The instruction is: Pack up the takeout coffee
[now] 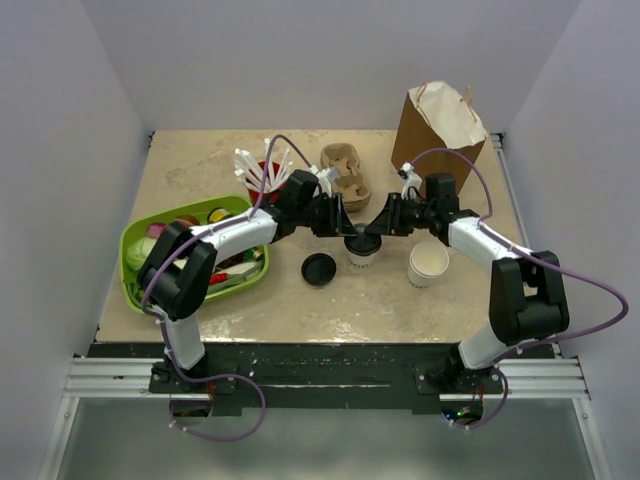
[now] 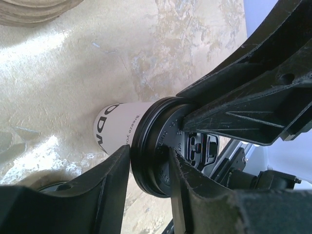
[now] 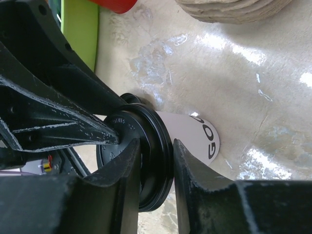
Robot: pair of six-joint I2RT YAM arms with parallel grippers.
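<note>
The takeout coffee (image 1: 362,248), a small white paper cup with a black sip lid, stands upright at the table's middle. My left gripper (image 1: 346,224) reaches it from the left and my right gripper (image 1: 379,224) from the right. In the left wrist view the left gripper (image 2: 148,157) pinches the lid's rim (image 2: 146,146): one finger lies on the lid's top, the other under the rim against the cup wall (image 2: 119,126). The right gripper (image 3: 156,146) holds the rim (image 3: 158,141) the same way, above the printed cup wall (image 3: 195,134).
A loose black lid (image 1: 318,268) lies left of the coffee and a lidless white cup (image 1: 428,263) stands to its right. Behind are a cardboard cup carrier (image 1: 345,175), a brown paper bag (image 1: 437,125) and a red holder of white utensils (image 1: 263,172). A green basket (image 1: 133,285) sits left.
</note>
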